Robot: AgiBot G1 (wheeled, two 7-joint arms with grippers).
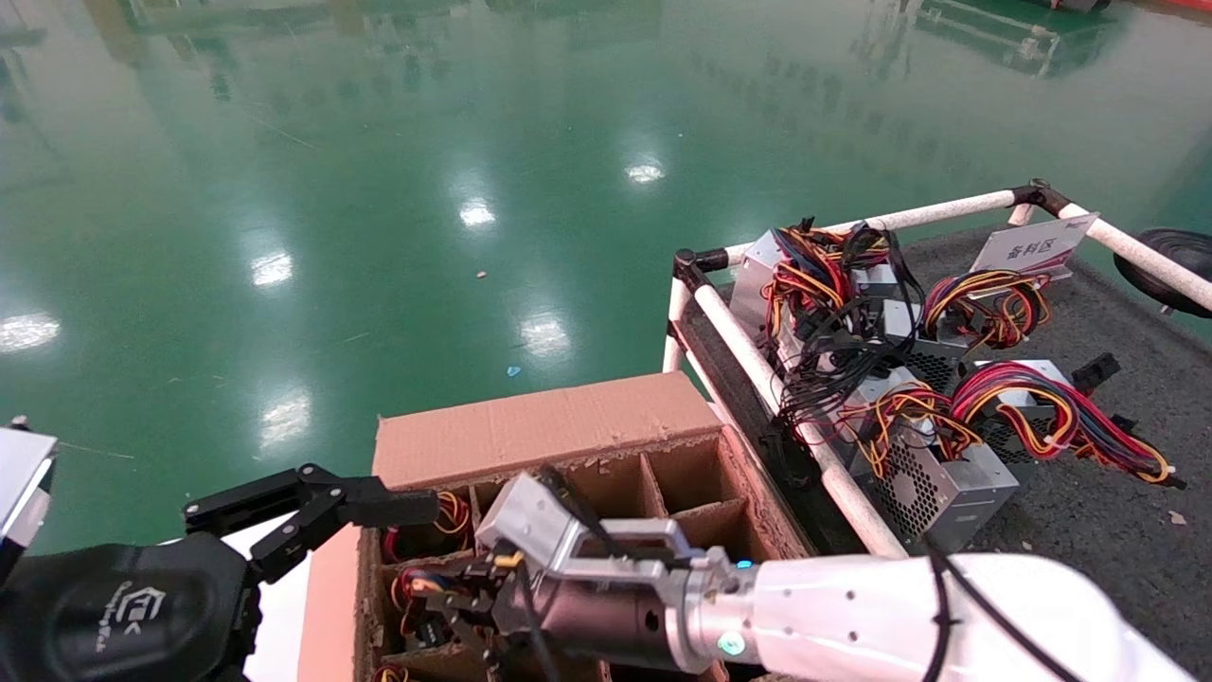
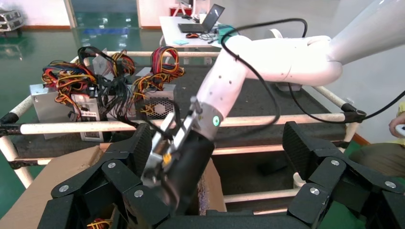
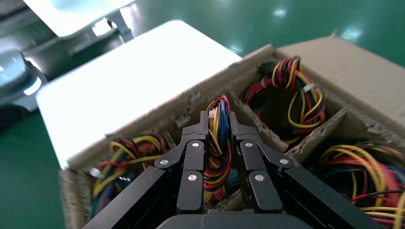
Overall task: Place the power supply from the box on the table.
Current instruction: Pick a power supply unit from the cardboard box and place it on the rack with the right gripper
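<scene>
The box (image 1: 530,431) is a brown carton with a cardboard grid, standing low between my arms. Wire bundles fill its left-hand cells. My right gripper (image 3: 218,121) reaches down into one cell and is shut on the red, yellow, black and blue wire bundle (image 3: 218,148) of a power supply, whose metal body is hidden in the cell. In the head view the right gripper (image 1: 445,592) sits over the box's left cells. My left gripper (image 1: 322,516) hangs open at the box's left edge, holding nothing. The table (image 1: 1089,511) lies to the right.
Several power supplies (image 1: 909,398) with tangled wires lie on the table behind its white tube rail (image 1: 776,379). A small white sign (image 1: 1032,246) stands at the far side. A black wheel (image 1: 1169,265) sits beyond the right rail. Green floor surrounds everything.
</scene>
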